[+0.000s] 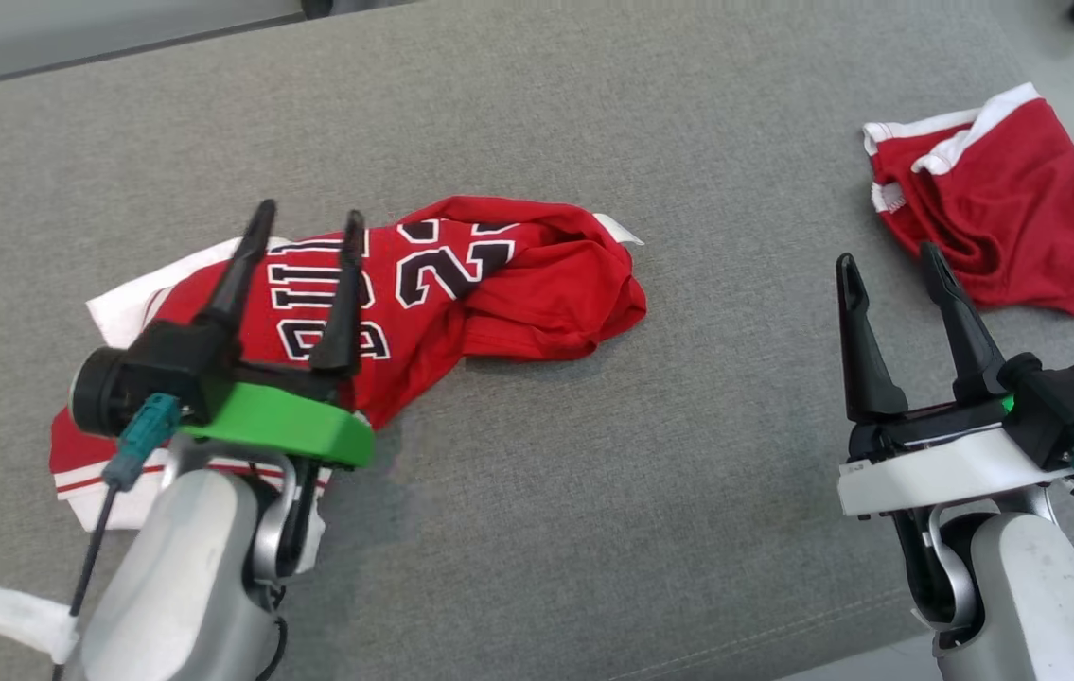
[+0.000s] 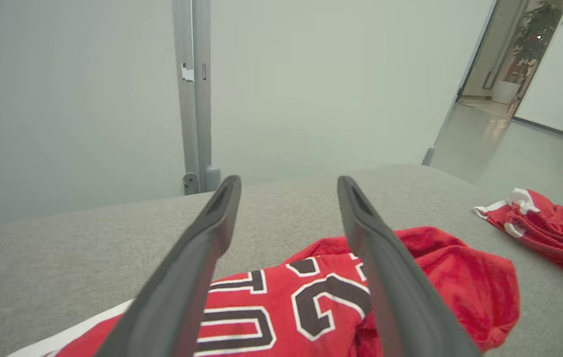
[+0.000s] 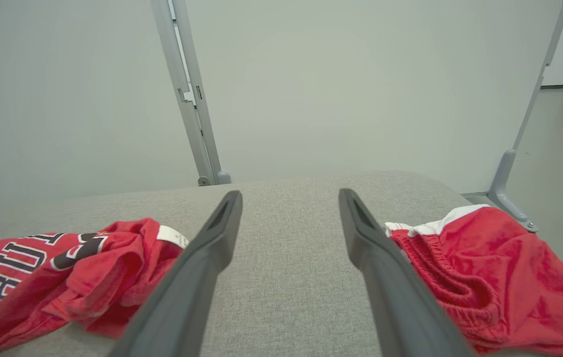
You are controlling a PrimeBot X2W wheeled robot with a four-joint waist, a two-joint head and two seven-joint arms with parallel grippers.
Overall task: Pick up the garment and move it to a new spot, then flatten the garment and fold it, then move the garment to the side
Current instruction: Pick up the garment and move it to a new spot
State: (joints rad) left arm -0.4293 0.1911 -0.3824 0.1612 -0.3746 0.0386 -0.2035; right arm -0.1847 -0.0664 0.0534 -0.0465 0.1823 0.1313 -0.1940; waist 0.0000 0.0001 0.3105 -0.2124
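The garment is a red jersey [image 1: 518, 284] with black and white lettering and white trim, lying crumpled on the grey fabric surface [image 1: 593, 492] left of centre. Its right half is bunched into folds. My left gripper [image 1: 309, 213] hovers over the jersey's left part, open, with nothing between its fingers. In the left wrist view the open left gripper [image 2: 287, 179] points over the jersey [image 2: 440, 267]. My right gripper [image 1: 887, 255] stands open at the lower right over bare fabric. The right wrist view has the right gripper [image 3: 289, 193] open, with the jersey [image 3: 88, 277] to its left.
Red shorts [image 1: 1010, 218] with white trim lie crumpled at the far right, close to my right gripper; they also appear as shorts [image 2: 549, 233] and shorts [image 3: 499, 267]. A pale wall with a grey post [image 2: 194, 99] stands behind the surface's far edge.
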